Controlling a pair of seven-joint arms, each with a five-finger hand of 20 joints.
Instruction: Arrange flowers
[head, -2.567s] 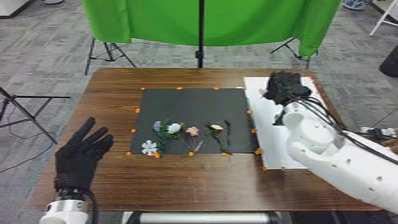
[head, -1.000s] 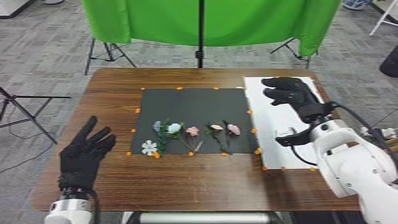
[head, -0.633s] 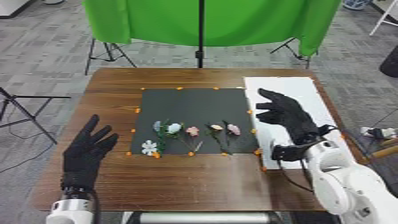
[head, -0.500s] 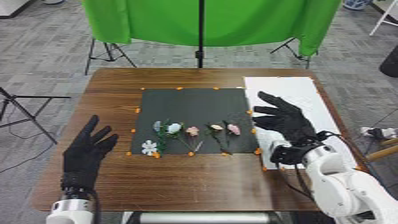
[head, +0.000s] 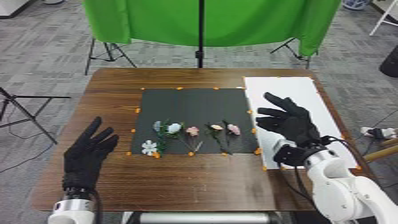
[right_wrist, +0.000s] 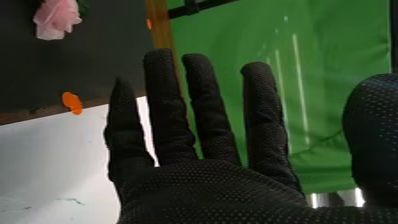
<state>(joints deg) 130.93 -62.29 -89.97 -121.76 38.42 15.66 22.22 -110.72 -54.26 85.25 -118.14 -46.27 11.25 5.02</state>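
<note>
- Holding clear above the white sheet (head: 302, 90), the right hand (head: 295, 126) is gripping nothing, its fingers extending loosely; the arrangement is probably nearing completion.
- For a good finish, it is best staying high, avoiding brushing petals or dragging stems; if any adjusting is needed, gently pinching a stem is likely safer than squeezing a bloom.
- The left hand (head: 82, 162) is resting idle, empty and relaxed, by the tabletop's (head: 213, 180) left edge.
- The flowers are lying in a row on the black mat (head: 191, 102), toward the tabletop's near edge.
- The pink rose (head: 234, 129) is ending the row on the right, its bloom facing the tabletop's far edge, its long axis running roughly toward the near edge.
- The peach flower (head: 216, 127) is slanting slightly, its stem leaning rightward at the near end.
- The white flower (head: 149, 147) is sitting by the mat's near left corner.
</note>
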